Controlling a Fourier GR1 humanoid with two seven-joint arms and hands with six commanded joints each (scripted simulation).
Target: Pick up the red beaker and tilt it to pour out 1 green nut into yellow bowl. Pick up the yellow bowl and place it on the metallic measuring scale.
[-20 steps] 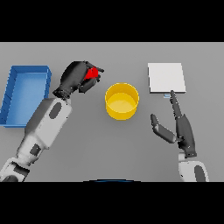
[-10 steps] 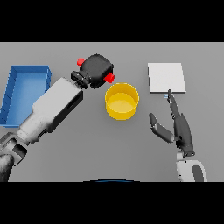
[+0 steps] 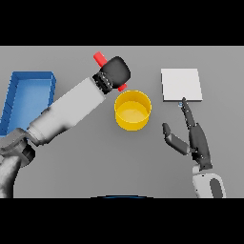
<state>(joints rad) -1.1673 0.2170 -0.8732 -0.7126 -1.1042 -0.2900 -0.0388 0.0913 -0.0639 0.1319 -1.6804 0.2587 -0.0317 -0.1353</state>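
Observation:
My left hand [image 3: 116, 71] is shut on the red beaker [image 3: 100, 58], held in the air just up and left of the yellow bowl [image 3: 133, 110]. Only two red bits of the beaker show, one above the hand and one below it near the bowl's rim; the hand hides the rest. The beaker lies tilted. No green nut is visible. The yellow bowl stands on the table at the centre. The metallic measuring scale [image 3: 181, 84] is a flat square plate at the right rear. My right hand [image 3: 194, 138] rests open right of the bowl, fingertips near the scale's front edge.
A blue tray [image 3: 28, 83] with raised walls sits at the far left. My left forearm [image 3: 66, 112] stretches from the lower left across the table toward the bowl.
My left hand has carried the red beaker rightward and raised it, from near the tray to beside the bowl's rim. The right hand stays in place.

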